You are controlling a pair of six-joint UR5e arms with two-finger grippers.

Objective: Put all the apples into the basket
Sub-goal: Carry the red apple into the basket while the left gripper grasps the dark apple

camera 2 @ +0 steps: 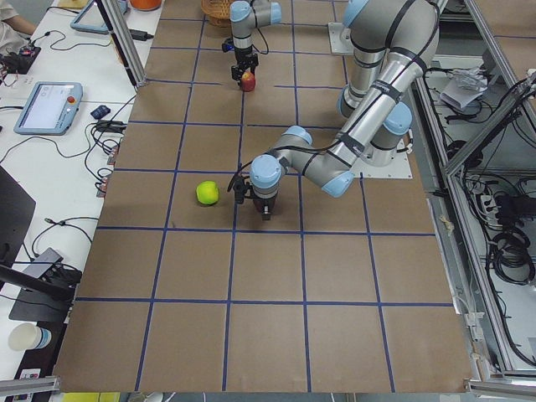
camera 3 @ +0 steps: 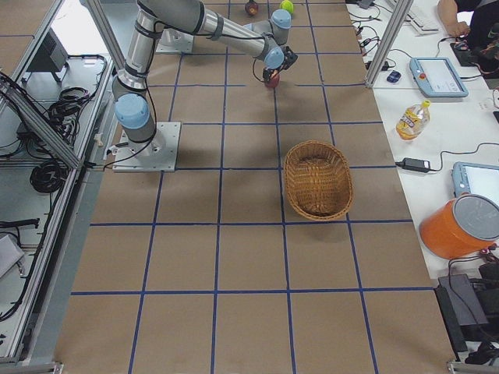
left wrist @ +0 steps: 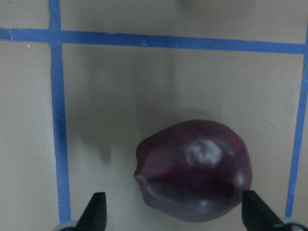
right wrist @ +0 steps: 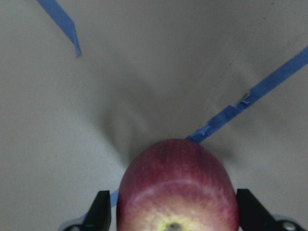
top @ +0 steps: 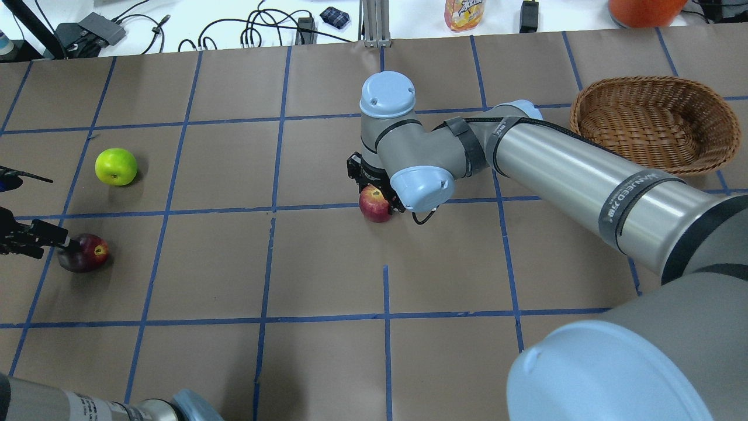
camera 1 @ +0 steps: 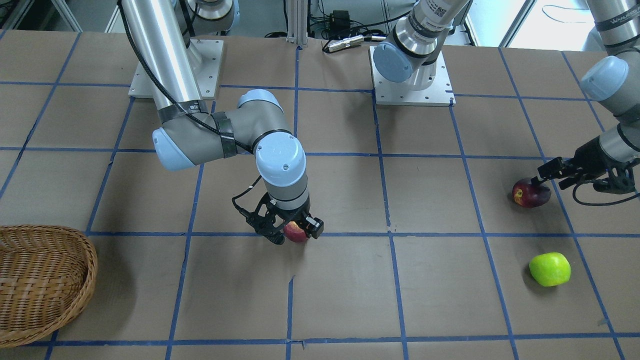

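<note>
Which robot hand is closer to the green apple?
Left. The left gripper is at the dark apple beside the green apple; the right gripper is around the red apple, mid-table, much farther away.

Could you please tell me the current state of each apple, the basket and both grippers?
Red apple: on table, between open jaws.
Maroon apple: on table, lying sideways.
Green apple: on table, untouched.
Basket: empty.
Left gripper: open, at maroon apple.
Right gripper: open, astride red apple.
</note>
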